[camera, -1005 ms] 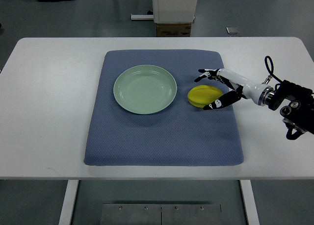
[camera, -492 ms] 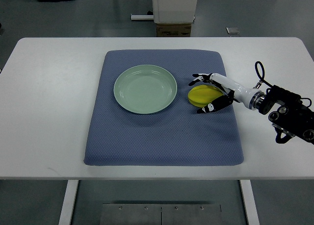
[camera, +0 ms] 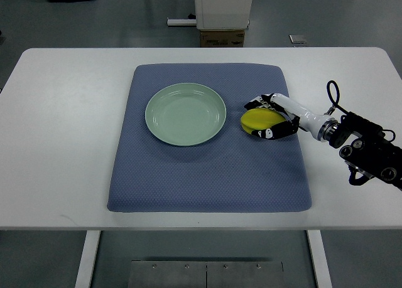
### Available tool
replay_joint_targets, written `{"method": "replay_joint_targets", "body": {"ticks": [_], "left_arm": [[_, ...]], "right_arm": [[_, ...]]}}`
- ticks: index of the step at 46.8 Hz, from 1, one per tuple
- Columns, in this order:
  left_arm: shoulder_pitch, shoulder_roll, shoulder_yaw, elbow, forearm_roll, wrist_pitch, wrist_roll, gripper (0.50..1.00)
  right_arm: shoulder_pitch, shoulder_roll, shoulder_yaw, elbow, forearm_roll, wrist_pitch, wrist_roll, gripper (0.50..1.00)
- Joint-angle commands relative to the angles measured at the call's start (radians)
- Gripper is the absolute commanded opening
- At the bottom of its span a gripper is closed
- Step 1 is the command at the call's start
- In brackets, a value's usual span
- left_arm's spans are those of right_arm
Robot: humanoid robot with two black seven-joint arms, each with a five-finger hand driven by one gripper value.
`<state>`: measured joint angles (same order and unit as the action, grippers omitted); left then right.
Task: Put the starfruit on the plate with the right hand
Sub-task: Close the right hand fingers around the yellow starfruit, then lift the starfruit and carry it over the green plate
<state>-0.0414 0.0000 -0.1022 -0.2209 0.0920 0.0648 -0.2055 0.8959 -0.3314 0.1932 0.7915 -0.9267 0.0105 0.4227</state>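
One arm: right, entering from the right edge
Robot hand (camera: 271, 117): fingers wrapped around starfruit (camera: 259, 120)
Starfruit: on blue mat (camera: 207, 169), just right of plate (camera: 185, 114)
Plate: on mat, on bench (camera: 63, 144)

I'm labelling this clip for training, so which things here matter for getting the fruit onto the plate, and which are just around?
Part of the job:
- starfruit, yellow, on the mat right of the plate
- plate, pale green, bare
- right hand, fingers closing around the starfruit

Just around:
- blue mat
- white table
- cardboard box on the floor beyond the table
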Motion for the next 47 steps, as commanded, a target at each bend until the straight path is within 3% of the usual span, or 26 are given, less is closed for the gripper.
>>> {"method": "replay_joint_targets", "body": {"ticks": [1, 8, 33, 47], "left_arm": [[0.0, 0.0, -0.001, 0.0, -0.002, 0.0, 0.0, 1.0], [0.0, 0.0, 0.001, 0.0, -0.002, 0.0, 0.0, 1.0], [0.0, 0.0, 0.001, 0.0, 0.0, 0.0, 0.0, 1.0], [0.0, 0.0, -0.001, 0.0, 0.0, 0.0, 0.0, 1.0]], "right_arm": [[0.0, -0.001, -0.014, 0.0, 0.0, 0.002, 0.005, 0.5], [0.003, -0.001, -0.034, 0.002, 0.0, 0.003, 0.031, 0.5], [0.123, 0.006, -0.028, 0.002, 0.032, 0.065, 0.03, 0.5], [0.23, 0.143, -0.031, -0.07, 0.034, 0.098, -0.001, 0.5]]}}
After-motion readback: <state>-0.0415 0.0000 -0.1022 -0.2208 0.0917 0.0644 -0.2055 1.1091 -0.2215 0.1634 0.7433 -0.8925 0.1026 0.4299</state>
